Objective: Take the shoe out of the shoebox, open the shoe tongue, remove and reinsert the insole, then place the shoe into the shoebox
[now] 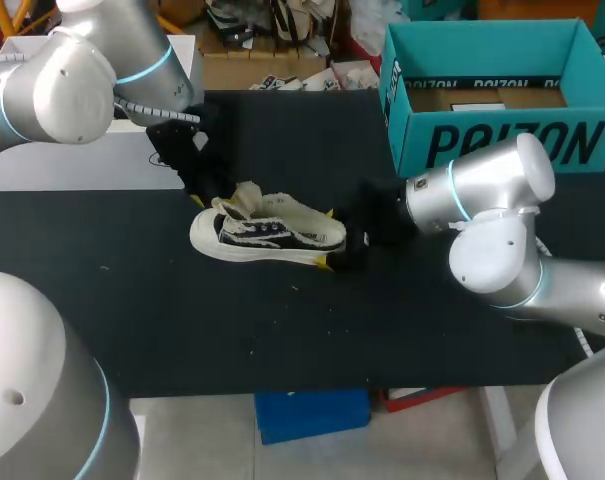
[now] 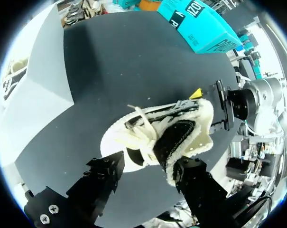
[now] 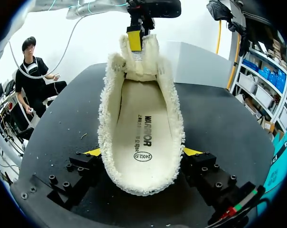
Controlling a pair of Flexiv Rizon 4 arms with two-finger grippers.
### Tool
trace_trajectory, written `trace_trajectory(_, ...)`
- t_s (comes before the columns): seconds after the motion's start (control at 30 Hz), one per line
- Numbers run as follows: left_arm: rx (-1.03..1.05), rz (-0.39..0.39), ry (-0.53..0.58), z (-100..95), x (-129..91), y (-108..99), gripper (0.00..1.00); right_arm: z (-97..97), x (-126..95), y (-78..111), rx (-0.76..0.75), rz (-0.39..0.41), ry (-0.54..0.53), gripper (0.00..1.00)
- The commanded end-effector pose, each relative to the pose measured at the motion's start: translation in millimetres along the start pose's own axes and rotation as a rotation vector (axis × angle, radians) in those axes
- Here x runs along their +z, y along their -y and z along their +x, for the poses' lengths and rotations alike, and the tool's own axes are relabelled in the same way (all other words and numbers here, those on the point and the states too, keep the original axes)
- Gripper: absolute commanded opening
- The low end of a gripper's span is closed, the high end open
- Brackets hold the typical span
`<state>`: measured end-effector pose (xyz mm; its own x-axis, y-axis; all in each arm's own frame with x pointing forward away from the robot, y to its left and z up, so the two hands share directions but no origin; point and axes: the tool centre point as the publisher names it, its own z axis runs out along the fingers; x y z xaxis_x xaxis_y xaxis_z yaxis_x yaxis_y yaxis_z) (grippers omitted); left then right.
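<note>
While shoe [image 1: 267, 236] sits on surface [image 1: 132, 300], out of shoebox [image 1: 502, 140], my R jaws clamp its heel both sides; can't tell if L jaws grip raised tongue [image 3: 134, 64]. Best, I reckon: keep heel pinned, tongue back, peel insole [image 3: 141, 128] from heel edge.

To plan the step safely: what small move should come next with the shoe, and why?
Probably the left gripper should move from the tongue down into the shoe for the insole: the tongue is pulled back, the insole shows, the right gripper clamps the heel.
</note>
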<state>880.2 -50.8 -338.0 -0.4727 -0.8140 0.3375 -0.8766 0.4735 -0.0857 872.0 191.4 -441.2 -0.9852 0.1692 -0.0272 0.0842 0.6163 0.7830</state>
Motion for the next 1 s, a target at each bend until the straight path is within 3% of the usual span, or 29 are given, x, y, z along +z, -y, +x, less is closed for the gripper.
trace_trajectory(0.03,0.184,-0.007,-0.023,12.7,-22,10,1.00,-0.4,2,0.4,0.002,0.004,0.001,0.00)
trace_trajectory(0.17,0.467,-0.034,-0.043,35.3,-41,22,1.00,-0.4,2,0.4,0.002,0.004,0.001,0.00)
trace_trajectory(0.37,0.803,-0.113,-0.075,64.2,-48,41,1.00,-0.4,2,0.4,0.002,0.004,0.001,0.00)
trace_trajectory(0.4,0.857,-0.138,-0.075,68.7,-47,44,0.84,-0.4,2,0.4,0.002,0.004,0.001,0.00)
trace_trajectory(0.43,0.920,-0.159,-0.089,72.8,-46,46,0.45,-0.4,2,0.4,0.002,0.004,0.001,0.00)
trace_trajectory(0.47,0.984,-0.188,-0.096,76.3,-43,48,0.00,-0.4,2,0.4,0.002,0.004,0.001,0.00)
trace_trajectory(0.53,1.082,-0.230,-0.094,82.2,-35,50,0.00,-0.4,2,0.4,0.002,0.004,0.001,0.00)
trace_trajectory(0.8,1.339,-0.347,-0.265,96.4,-17,52,0.00,-0.4,2,0.4,0.002,0.004,0.001,0.00)
trace_trajectory(0.87,1.433,-0.417,-0.324,95.0,-16,47,0.00,-0.4,2,0.4,0.002,0.004,0.001,0.00)
trace_trajectory(1.0,1.441,-0.441,-0.268,93.8,-15,48,0.00,-0.4,2,0.4,0.002,0.004,0.001,0.00)
